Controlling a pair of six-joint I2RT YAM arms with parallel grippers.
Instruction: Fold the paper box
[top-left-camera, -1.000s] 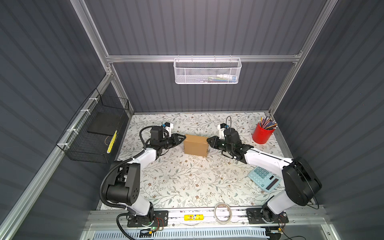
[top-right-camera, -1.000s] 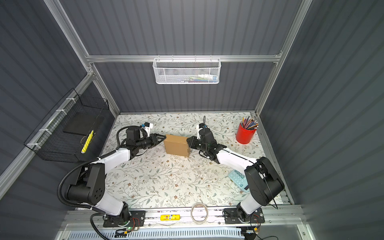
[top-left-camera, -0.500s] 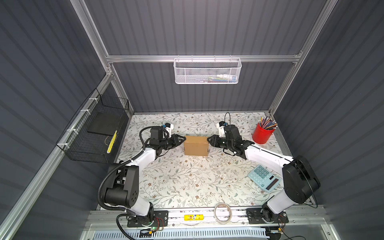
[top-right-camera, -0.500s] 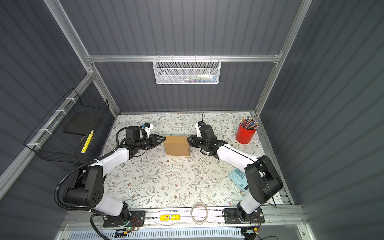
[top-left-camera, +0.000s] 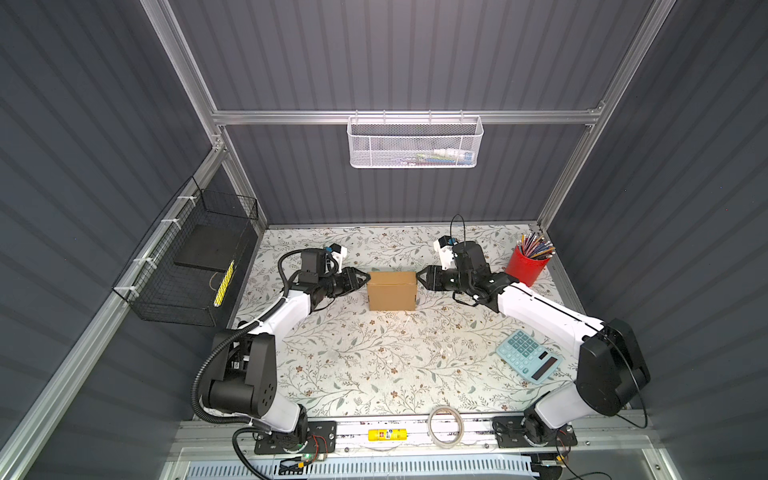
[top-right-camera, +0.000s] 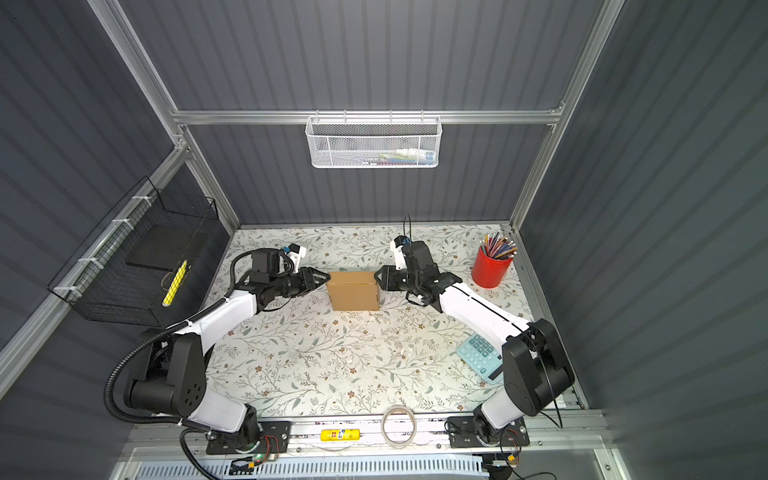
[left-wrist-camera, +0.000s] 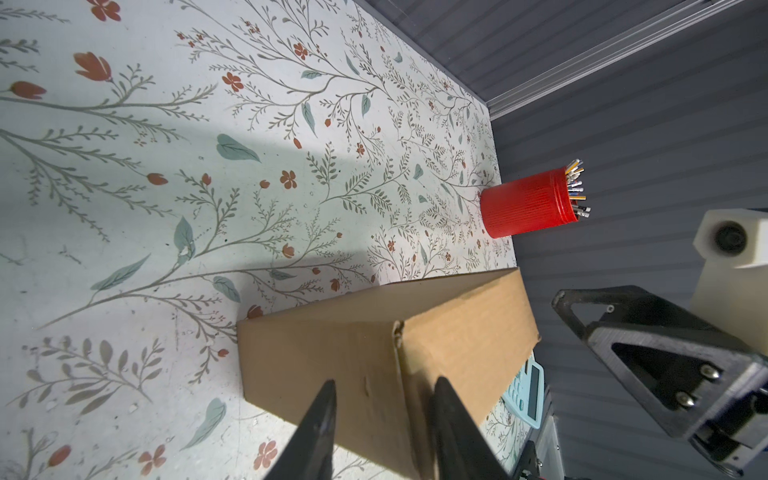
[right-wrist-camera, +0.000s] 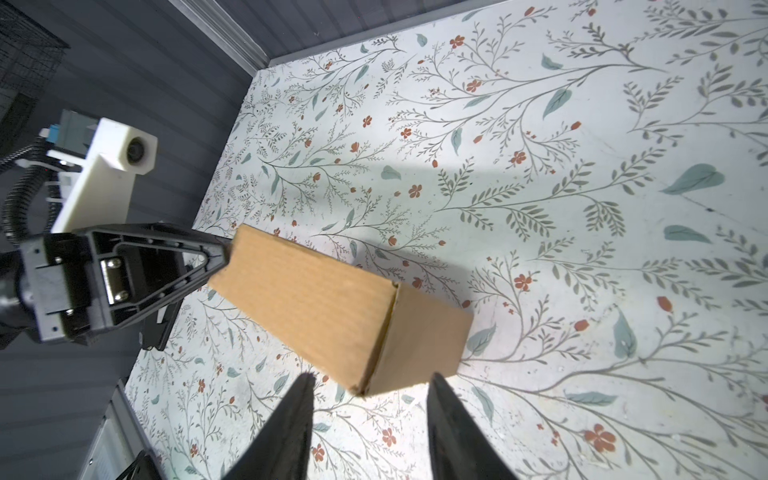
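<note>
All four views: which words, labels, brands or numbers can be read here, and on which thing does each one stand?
No text can be read in any view.
paper box: plain brown, no print shows.
calculator: key marks too small to read.
yellow label at the front edge: print too blurred.
yellow strip in the black wire basket: marks too small.
white mesh basket: packages inside too blurred.

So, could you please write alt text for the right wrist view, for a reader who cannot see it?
A closed brown paper box lies on the floral table. The right gripper is open at its near end, black fingers apart, and the left gripper reaches its far end.
</note>
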